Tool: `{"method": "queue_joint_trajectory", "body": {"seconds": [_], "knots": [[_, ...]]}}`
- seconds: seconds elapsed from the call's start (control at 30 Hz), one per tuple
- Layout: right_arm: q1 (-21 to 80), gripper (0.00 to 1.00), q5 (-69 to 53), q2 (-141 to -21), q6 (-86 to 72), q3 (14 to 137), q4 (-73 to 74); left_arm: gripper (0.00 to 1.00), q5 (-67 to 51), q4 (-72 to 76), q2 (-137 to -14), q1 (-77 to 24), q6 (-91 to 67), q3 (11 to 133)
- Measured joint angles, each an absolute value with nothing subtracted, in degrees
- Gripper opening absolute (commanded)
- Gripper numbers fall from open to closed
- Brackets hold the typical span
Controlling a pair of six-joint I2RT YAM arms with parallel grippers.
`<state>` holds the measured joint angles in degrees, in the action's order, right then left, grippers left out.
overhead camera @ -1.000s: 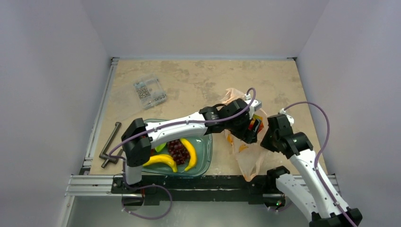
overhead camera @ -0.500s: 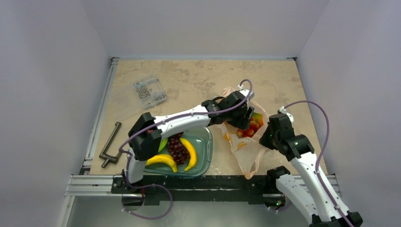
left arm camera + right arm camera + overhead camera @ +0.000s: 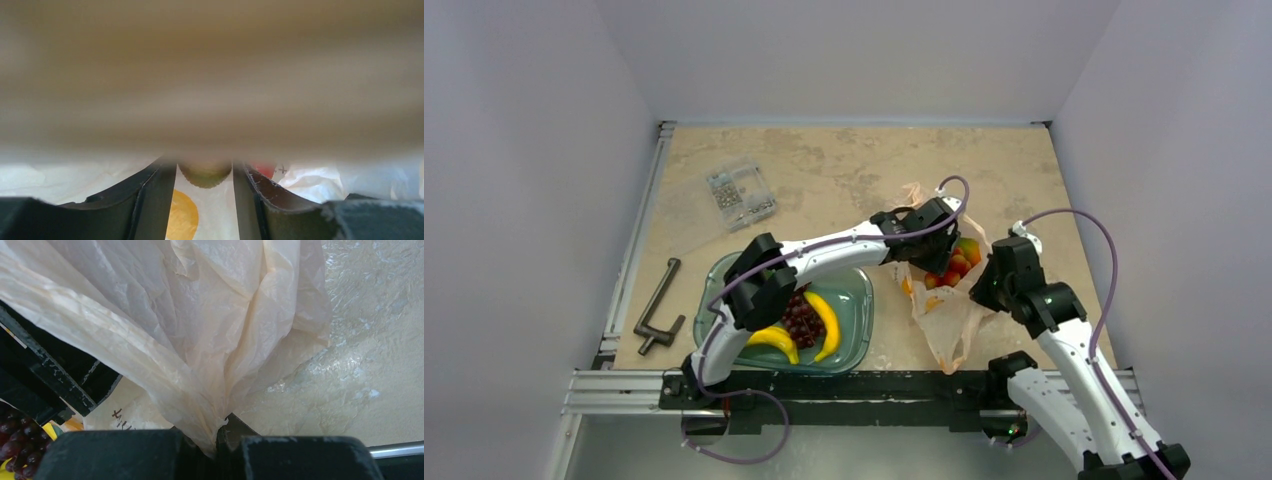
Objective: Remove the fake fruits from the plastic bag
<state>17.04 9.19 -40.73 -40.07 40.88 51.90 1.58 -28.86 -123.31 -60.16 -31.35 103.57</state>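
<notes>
The peach-pink plastic bag [image 3: 949, 325] lies right of the tray with its mouth held up. Red, yellow and orange fake fruits [image 3: 955, 265] show inside it. My left gripper [image 3: 936, 252] reaches into the bag. In the left wrist view its jaws [image 3: 205, 167] stand partly closed, with the bumpy green ball [image 3: 205, 176] filling the gap at their tips. An orange piece [image 3: 181, 220] and a red piece [image 3: 262, 169] lie beneath, and bag film blurs the top. My right gripper [image 3: 980, 283] is shut on the bag's edge, and the pinched film [image 3: 200, 330] fans out from its jaws [image 3: 220, 432].
The teal tray [image 3: 859, 330] holds two yellow bananas [image 3: 827, 325] and a dark grape bunch [image 3: 799, 318] at the near left. A clear box of small parts [image 3: 741, 195] and a black clamp tool [image 3: 659, 305] lie to the left. Walls close in on three sides.
My left gripper has moved down inside the bag, uncovering the fruits. Its elbow has swung to the right. The right gripper keeps its hold on the bag.
</notes>
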Motion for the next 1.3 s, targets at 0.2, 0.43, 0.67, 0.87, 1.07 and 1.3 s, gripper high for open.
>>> {"method": "queue_joint_trajectory", "body": {"seconds": [0.2,0.43,0.67,0.87,1.07,1.3], "knots": [[17.04,0.0,9.23,-40.86,-40.07,40.88,51.35,0.09,1.69,-29.54,-125.51,-60.12,-31.35,105.89],[17.04,0.0,9.3,-40.34,-40.07,40.88,51.27,0.0,1.41,-30.74,-125.67,-60.01,-30.79,108.2],[17.04,0.0,9.3,-40.12,-40.1,40.84,50.98,0.0,0.03,-34.63,-124.27,-60.03,-30.39,108.55],[17.04,0.0,9.21,-39.29,-40.1,40.84,50.98,0.0,-0.36,-35.38,-119.22,-60.01,-30.33,108.53],[17.04,0.05,7.03,-39.77,-40.34,39.31,51.18,0.54,-1.32,-32.99,-116.05,-60.01,-30.46,105.47],[17.26,0.0,5.8,-48.49,-40.71,37.43,52.58,0.61,-3.2,-33.01,-119.81,-60.12,-30.81,105.16]]}}
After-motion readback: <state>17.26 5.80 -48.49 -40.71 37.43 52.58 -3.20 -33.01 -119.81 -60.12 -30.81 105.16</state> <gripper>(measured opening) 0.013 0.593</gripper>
